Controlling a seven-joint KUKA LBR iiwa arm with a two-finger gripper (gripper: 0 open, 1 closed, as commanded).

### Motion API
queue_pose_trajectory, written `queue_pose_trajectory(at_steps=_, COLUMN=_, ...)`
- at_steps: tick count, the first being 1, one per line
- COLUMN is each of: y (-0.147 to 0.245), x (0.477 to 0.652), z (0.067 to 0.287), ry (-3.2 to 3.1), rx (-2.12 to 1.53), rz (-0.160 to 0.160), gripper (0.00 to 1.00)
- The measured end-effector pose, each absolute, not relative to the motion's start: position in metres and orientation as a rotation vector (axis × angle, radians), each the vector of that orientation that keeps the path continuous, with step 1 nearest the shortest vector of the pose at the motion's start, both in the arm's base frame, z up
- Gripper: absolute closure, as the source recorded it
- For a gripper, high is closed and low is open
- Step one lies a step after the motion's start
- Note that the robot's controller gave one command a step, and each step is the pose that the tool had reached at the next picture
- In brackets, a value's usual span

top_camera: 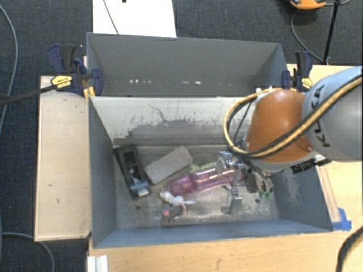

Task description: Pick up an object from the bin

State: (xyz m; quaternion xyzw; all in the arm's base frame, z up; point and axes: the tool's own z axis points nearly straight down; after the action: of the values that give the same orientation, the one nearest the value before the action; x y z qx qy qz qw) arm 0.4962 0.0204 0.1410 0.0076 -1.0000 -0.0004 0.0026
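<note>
Grey bin (108, 146) floor: a pink translucent bottle-like piece (195, 181) lies centre, right end at the hand (233, 197) (spread or pinched, cannot tell). Likely light, stiff, slick; take its narrower middle.

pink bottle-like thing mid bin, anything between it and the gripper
Nothing visible does. The gripper is right at the right end of the pink bottle-like thing. The grey block and the small white thing lie by its left end, away from the gripper.
</note>
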Motion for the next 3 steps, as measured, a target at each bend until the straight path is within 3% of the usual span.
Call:
queue_pose_trajectory(at_steps=1, y=0.020, x=0.498, z=0.145, ry=-3.144, rx=0.023, rz=-0.001, gripper=0.00)
queue_pose_trajectory(at_steps=2, y=-0.003, x=0.537, z=0.103, ry=-3.163, rx=-0.030, rz=-0.008, gripper=0.00)
queue_pose_trajectory(at_steps=3, y=-0.014, x=0.546, z=0.064, ry=-3.141, rx=0.066, rz=0.002, gripper=0.00)
